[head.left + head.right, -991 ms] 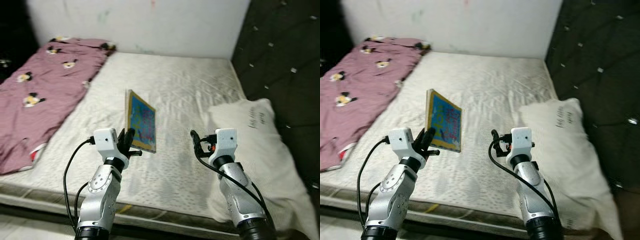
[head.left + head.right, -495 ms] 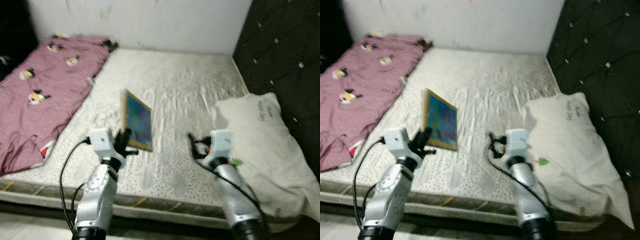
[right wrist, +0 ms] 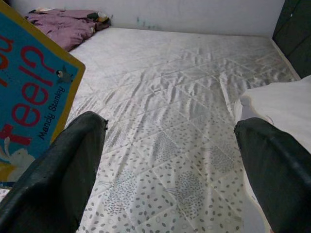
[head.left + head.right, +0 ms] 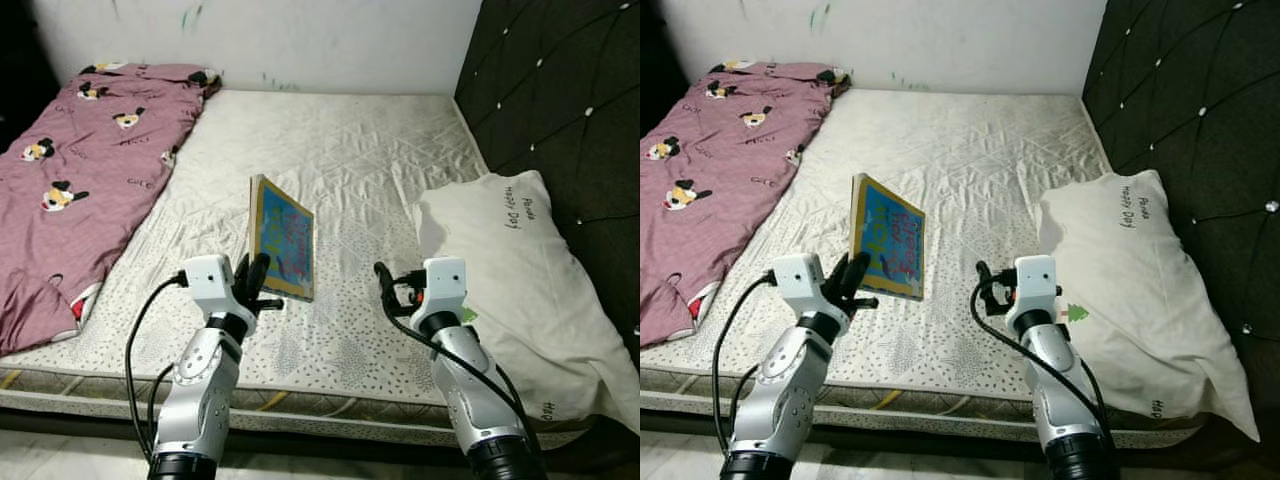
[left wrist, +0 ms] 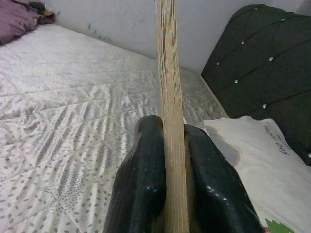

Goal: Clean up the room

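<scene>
Bare white quilted mattress [image 4: 340,180] fills the room from the pale back wall to the dark tufted headboard, and both arms reach out over its near edge. Farthest to the left of the left pincer lies the crumpled mauve bedsheet printed with cartoon mice [image 4: 80,170], spread along that side of the bed and well apart from the arm. The left pincer [image 4: 256,287] is clamped on the lower edge of a thin hardcover picture book with a blue cover and yellow border [image 4: 283,238]; the wrist view shows the two black fingers [image 5: 146,189] pressed against either side of the book's page block, which stands upright above them, lifted clear of the mattress. To the right of the book, the right pincer [image 4: 386,285] hovers empty with its fingers spread wide apart. Beyond it, just to its right, rests the white pillow with small printed lettering [image 4: 510,270] against the headboard. The step in hand looks like carrying the picked-up book off the bed. The next move likely calls for keeping the grip firm while turning toward wherever books belong.
</scene>
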`<state>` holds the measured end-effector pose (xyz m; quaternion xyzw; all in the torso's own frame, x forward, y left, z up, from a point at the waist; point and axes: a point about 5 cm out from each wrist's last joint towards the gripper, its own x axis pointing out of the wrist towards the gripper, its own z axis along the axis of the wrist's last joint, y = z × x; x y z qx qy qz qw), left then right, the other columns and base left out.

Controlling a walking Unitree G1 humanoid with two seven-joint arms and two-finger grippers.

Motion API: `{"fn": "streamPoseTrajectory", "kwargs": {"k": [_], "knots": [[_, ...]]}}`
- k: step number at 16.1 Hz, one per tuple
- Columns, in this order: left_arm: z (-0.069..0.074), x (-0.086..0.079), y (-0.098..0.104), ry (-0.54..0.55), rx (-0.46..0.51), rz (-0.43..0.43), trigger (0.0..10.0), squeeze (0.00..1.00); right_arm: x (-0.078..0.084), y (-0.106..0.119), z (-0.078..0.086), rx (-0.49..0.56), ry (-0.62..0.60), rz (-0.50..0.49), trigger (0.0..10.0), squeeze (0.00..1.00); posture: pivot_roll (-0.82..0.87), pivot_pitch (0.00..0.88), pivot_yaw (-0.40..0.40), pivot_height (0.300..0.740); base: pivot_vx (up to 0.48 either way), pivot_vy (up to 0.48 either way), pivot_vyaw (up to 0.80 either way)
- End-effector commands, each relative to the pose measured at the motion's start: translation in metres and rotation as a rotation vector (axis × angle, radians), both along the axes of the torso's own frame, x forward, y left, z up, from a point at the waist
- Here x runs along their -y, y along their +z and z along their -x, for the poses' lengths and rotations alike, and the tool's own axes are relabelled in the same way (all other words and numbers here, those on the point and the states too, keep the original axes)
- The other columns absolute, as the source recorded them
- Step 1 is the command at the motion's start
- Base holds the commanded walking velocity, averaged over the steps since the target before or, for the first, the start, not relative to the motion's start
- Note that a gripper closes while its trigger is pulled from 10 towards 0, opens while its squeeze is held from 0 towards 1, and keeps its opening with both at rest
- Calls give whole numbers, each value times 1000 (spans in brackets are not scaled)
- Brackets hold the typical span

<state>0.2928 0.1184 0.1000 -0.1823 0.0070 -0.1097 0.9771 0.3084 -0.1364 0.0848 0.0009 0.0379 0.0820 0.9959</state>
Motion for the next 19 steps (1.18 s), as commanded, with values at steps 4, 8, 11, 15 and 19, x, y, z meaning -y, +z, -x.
{"fn": "streamPoseTrajectory", "kwargs": {"k": [4, 8, 11, 15, 19], "knots": [[-1, 4, 10, -1, 45, 31, 10000, 0, -2, 3, -2, -8, -1, -10, 10000, 0, -40, 29, 18, 740, 0, 0, -600], [-2, 4, 10, 3, 45, 33, 10000, 0, -2, 3, -3, -7, 1, -3, 10000, 0, -42, 30, 19, 740, 0, 0, -800], [-2, 4, 10, 2, 45, 31, 10000, 0, -2, 3, -3, -7, -1, -2, 10000, 0, -42, 28, 20, 740, 0, 0, -800], [-3, 5, 11, 1, 48, 30, 10000, 0, -1, 4, -3, 1, 2, 6, 10000, 0, -43, 23, 21, 740, 0, 0, -400], [-2, 5, 10, 10, 39, 28, 10000, 0, -4, 4, -1, 11, 15, 0, 10000, 0, -37, 23, 22, 740, 0, 0, 0]]}}
